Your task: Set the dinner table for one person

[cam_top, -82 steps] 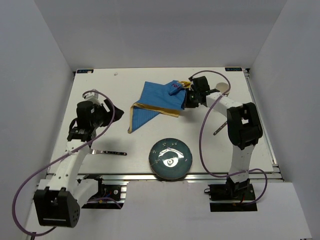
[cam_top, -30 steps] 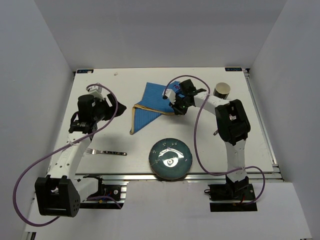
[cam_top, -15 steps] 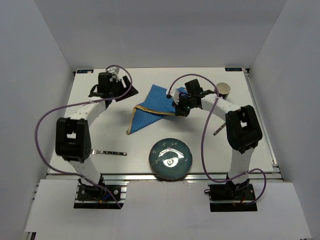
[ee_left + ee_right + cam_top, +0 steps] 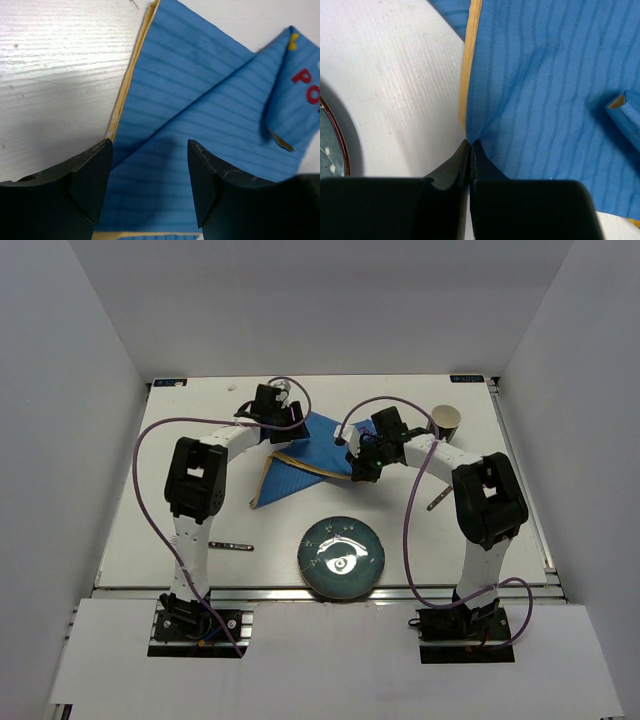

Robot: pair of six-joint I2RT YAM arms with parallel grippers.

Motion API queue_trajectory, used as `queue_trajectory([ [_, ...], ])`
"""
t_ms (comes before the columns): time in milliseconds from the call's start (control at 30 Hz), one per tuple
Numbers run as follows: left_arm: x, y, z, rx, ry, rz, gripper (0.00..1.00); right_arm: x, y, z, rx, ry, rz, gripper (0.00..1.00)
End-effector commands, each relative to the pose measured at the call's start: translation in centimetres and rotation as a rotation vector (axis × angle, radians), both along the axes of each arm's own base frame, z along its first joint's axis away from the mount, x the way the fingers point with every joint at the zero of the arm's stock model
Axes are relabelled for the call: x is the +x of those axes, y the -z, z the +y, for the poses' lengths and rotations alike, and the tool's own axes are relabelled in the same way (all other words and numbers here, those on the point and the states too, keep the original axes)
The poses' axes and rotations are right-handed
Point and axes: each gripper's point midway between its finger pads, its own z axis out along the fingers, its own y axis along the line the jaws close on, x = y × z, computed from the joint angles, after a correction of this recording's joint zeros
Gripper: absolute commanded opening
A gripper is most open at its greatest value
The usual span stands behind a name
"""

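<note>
A: Tabletop (image 4: 290, 530): appearance, position?
B: Large, flat, white rectangle, fine ridged grain up close; metal rail (image 4: 300, 592) along its near edge. It spans the space between the grey walls (image 4: 80, 360), under every item.
A: Jaws?
B: Left jaws open, poised over the rumpled blue placemat (image 4: 310, 445) (yellow trim, red lettering). Right jaws closed, pinching that placemat's yellow-trimmed edge, just beyond the dark plate (image 4: 343, 557).

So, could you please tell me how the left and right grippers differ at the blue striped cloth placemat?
The left gripper stands open over the blue striped cloth placemat, holding nothing; the right gripper is shut, pinching its yellow-trimmed edge. Both are black and two-fingered.
</note>
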Motion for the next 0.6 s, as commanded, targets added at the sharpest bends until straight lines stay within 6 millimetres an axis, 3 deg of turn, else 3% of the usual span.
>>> queue_trajectory([
  [0,1.8,-1.6,0.6,0.102,-0.054,-0.077,0.71,-0.2,-1.7,0.6,0.056,-0.009,-0.027,0.00],
  [333,1.0,2.1,1.6,0.259,-0.100,-0.052,0.64,-1.1,-1.4,0.4,0.075,0.000,-0.012,0.00],
  [467,0.5,3.0,0.8,0.265,-0.071,-0.043,0.63,-1.3,-1.5,0.5,0.084,0.003,-0.011,0.00],
  [567,-1.0,4.5,-0.5,0.257,-0.019,-0.012,0.56,-1.4,-1.5,0.5,0.088,0.005,-0.011,0.00],
])
